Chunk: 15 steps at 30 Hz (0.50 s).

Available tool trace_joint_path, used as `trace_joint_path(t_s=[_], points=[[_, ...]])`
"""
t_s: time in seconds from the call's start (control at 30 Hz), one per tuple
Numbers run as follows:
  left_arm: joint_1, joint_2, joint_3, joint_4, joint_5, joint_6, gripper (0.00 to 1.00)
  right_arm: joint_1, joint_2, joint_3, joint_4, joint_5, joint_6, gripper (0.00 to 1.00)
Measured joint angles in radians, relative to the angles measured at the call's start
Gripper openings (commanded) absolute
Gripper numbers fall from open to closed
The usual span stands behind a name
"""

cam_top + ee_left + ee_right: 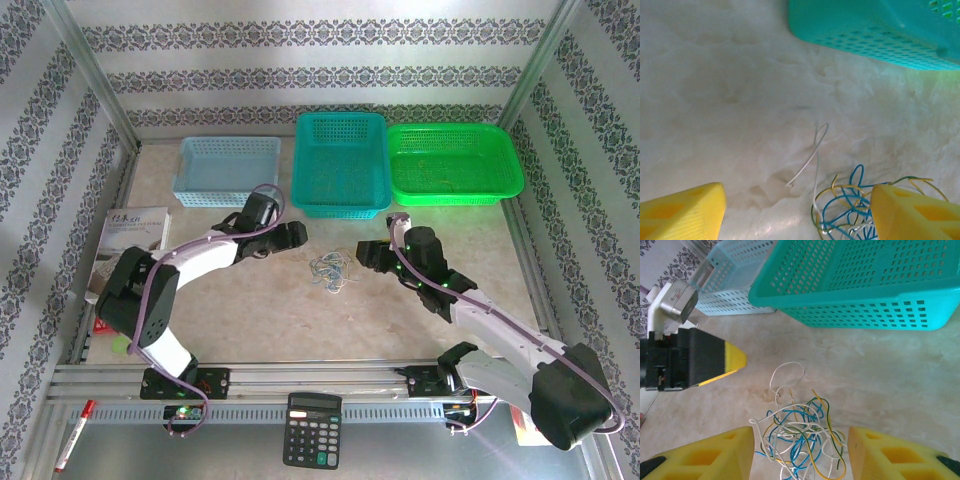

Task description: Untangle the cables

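Nearest us, in front of the counter's near edge, lie a calculator and, toward the left corner, a marker. Both arms reach in from that edge toward the middle.

The cables lie on the bare counter near its centre, a small loose tangle of blue, yellow and white wire between the two hands. The right hand sits just right of the tangle. In its wrist view, the right hand has its fingers apart, with the cables lying between and beyond them, not clamped. The left hand is just left of the tangle. Its wrist view shows the left hand also apart and holding nothing, with the cables beside one finger. We cannot tell whether they touch. One white strand loops out toward the far edge.

A book lies at the left edge. Along the far edge stand a blue basket, a teal basket and a green basket.
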Motion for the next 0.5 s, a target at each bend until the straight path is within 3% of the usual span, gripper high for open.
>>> trace_joint_path(t_s=[0.23,0.5], points=[[-0.056,0.121,0.129,-0.082,-0.051,0.085,0.62,0.033,0.000,0.000,-0.014,-0.002,0.001,0.53],[-0.067,0.173,0.148,-0.123,-0.105,0.124,0.53,0.041,0.000,0.000,-0.014,-0.002,0.012,0.53]])
